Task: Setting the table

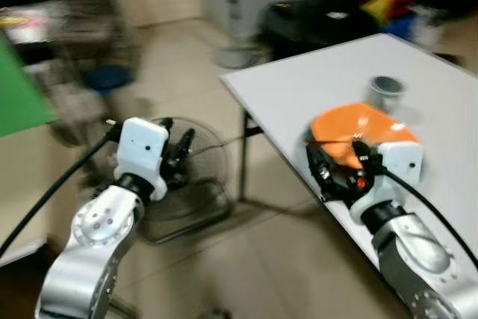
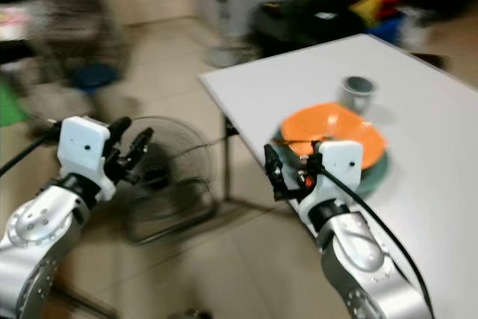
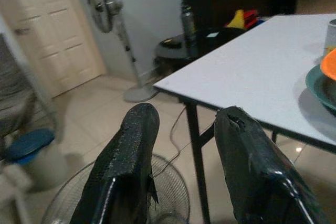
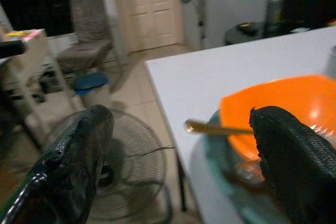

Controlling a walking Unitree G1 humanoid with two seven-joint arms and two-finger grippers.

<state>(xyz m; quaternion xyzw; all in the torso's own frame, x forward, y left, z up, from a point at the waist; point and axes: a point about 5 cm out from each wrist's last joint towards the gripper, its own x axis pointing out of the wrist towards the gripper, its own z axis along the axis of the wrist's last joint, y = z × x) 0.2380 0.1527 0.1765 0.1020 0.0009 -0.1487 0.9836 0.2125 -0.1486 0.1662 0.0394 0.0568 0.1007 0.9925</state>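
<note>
One floor fan (image 1: 183, 184) beside table (image 1: 321, 80), grey cup (image 1: 386, 92) behind orange bowl (image 1: 358, 128)

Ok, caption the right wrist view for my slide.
Open right gripper at the white table edge, facing an orange bowl on a teal plate with a gold utensil.

1. Both of my eye views are smeared with blur; the chair (image 1: 86, 5) is only a streak.
2. My right pincer (image 2: 278, 172) covers the near rim of the teal plate (image 2: 377, 166).
3. The bench (image 1: 448, 110) runs past the picture's right edge.
</note>
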